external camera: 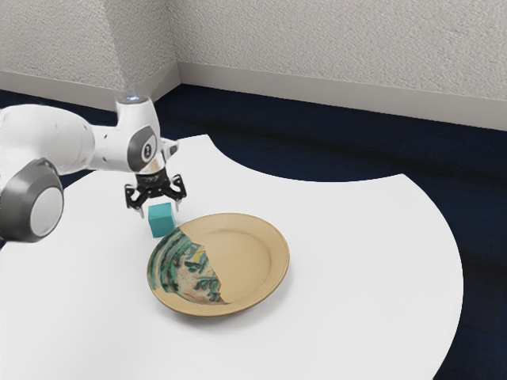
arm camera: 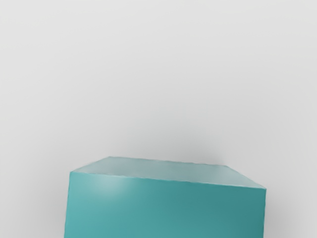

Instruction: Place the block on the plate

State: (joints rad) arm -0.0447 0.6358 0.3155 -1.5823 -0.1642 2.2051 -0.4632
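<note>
On the white table [external camera: 364,293] lies a tan, part-painted plate [external camera: 245,249], and beyond its rim toward the exterior view's far left the tool [external camera: 159,210] reaches down, fingers spread wide, gripping nothing, either side of the teal block [external camera: 161,221], just beside the plate.

block [external camera: 162,222] on table [external camera: 364,253] | plate [external camera: 247,252] on table, exterior view's right of block | tool [external camera: 160,211] at block

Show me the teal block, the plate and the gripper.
Teal block [external camera: 162,222]: exterior view, on a side face.
Plate [external camera: 244,255]: exterior view, on its plain tan middle.
Gripper [external camera: 160,212]: exterior view, midway between its fingertips.
</note>
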